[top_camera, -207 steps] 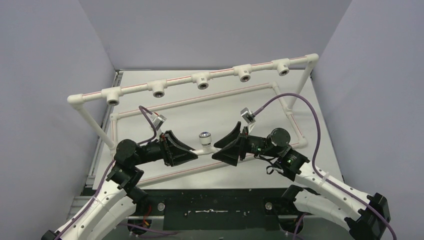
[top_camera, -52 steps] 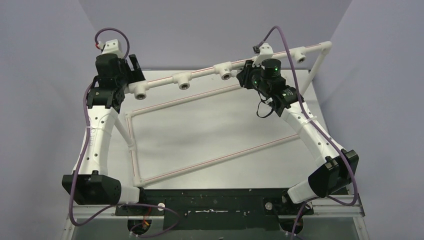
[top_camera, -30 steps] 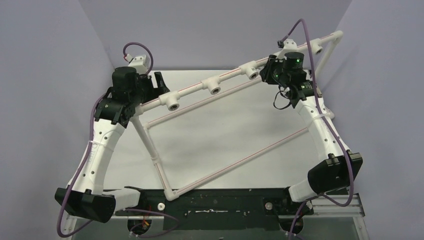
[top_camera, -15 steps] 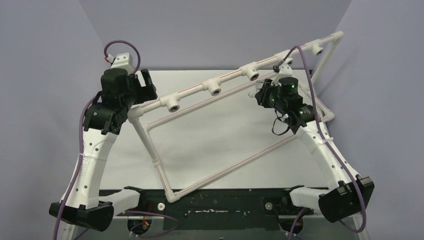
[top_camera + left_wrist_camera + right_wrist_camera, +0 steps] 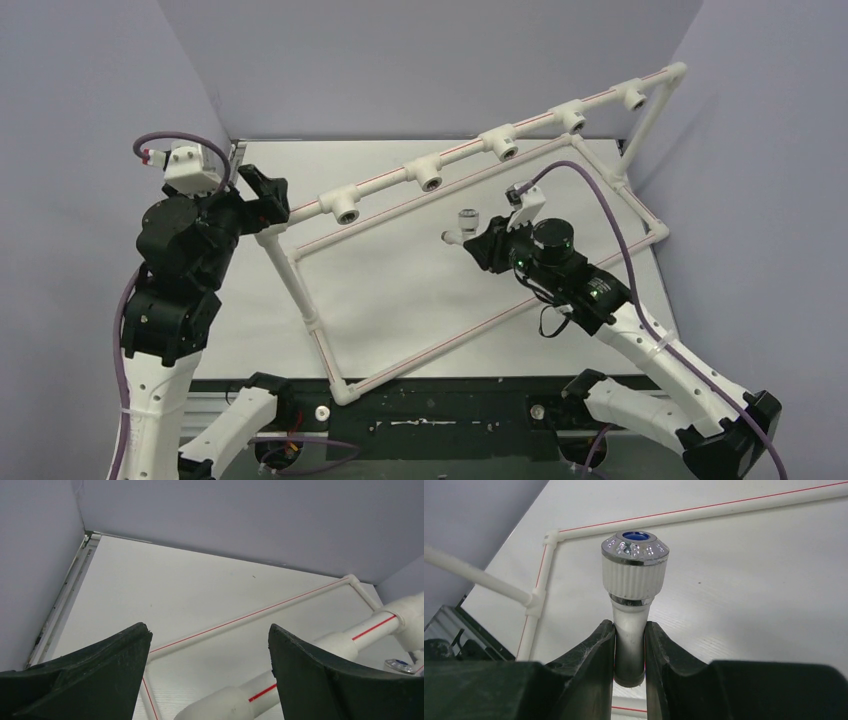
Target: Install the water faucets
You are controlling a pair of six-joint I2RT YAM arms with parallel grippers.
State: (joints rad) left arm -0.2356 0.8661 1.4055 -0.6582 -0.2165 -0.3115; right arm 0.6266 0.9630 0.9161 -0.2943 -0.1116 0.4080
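- While our right gripper [image 5: 630,630] pinches its stem, the small white plastic faucet with chrome blue-capped knob [image 5: 634,560] hangs over the table [image 5: 400,290] middle.
- We judge it light, rigid and slick, so grip the stem.
- We see our left gripper [image 5: 210,640] spread, empty.

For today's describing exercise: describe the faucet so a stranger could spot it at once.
Find the white pipe frame. Within its outline, the right gripper pinches the faucet by its white stem. Only it has a ribbed knob with a chrome, blue-centred cap.
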